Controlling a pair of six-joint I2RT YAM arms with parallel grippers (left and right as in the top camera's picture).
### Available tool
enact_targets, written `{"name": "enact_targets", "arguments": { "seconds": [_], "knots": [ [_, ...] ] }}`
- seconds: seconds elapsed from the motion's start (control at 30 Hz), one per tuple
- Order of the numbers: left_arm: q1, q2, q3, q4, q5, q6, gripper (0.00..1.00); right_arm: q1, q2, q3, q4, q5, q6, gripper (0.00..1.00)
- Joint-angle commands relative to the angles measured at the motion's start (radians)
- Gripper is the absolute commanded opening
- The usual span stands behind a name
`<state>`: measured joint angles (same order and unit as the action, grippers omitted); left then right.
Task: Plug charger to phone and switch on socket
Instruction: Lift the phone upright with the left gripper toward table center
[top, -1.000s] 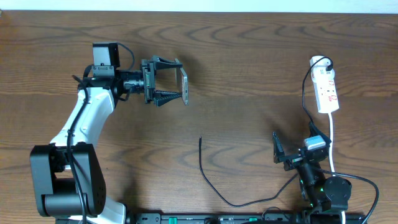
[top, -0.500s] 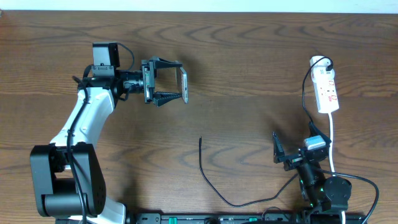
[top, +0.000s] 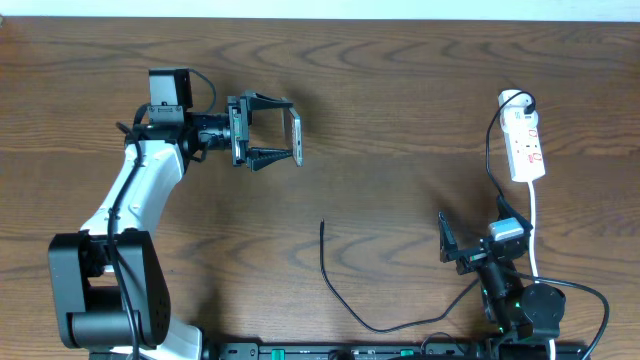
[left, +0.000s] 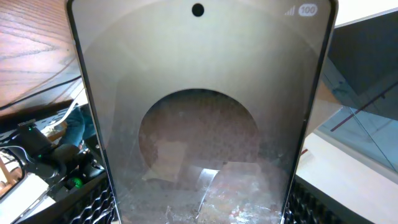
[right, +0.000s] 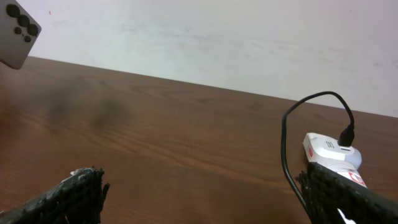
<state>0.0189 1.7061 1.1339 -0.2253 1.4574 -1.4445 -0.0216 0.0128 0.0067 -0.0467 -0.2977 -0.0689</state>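
Brown wood table (top: 400, 150), one station, two arms.

Left gripper (top: 285, 132): grasping the phone (top: 297, 135). The handset sits between the jaws near their tips, with the textured fingers (left: 96, 205) pressing on its two long edges. From above it is seen edge-on and upright. The right wrist view shows it lifted clear of the table. The screen faces back toward the wrist, with a punch-hole lens and status icons at the top; the back, with its lens cluster, faces away from the arm.

Right gripper (right: 202, 177): released, jaws spread wide, nothing between them. It is held well above the near edge of the table, well apart from the left gripper.

Charger (top: 322, 245): thin black cable lying loose on the table. Its plug tip (top: 322, 224) lies out to the left of the right gripper, between the two grippers and touching neither. The cable loops back toward the right arm's base, then runs ahead of the right gripper to the white adapter (top: 513, 100).

Socket (top: 527, 148): white strip with red markings, flat on the table ahead of the right gripper and slightly to its right. The adapter sits at its far end. Whether the switch is on cannot be told.
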Motion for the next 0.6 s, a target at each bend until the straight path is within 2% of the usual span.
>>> {"name": "enact_targets", "arguments": {
  "seconds": [0.0, 0.57],
  "knots": [
    [0.005, -0.023, 0.031, 0.007, 0.053, -0.014, 0.07, 0.008, -0.004, -0.001, -0.005, 0.004, 0.002, 0.99],
    [0.012, -0.023, 0.031, 0.007, 0.049, -0.054, 0.07, 0.008, -0.004, -0.001, -0.005, 0.004, 0.001, 0.99]
  ]
}}
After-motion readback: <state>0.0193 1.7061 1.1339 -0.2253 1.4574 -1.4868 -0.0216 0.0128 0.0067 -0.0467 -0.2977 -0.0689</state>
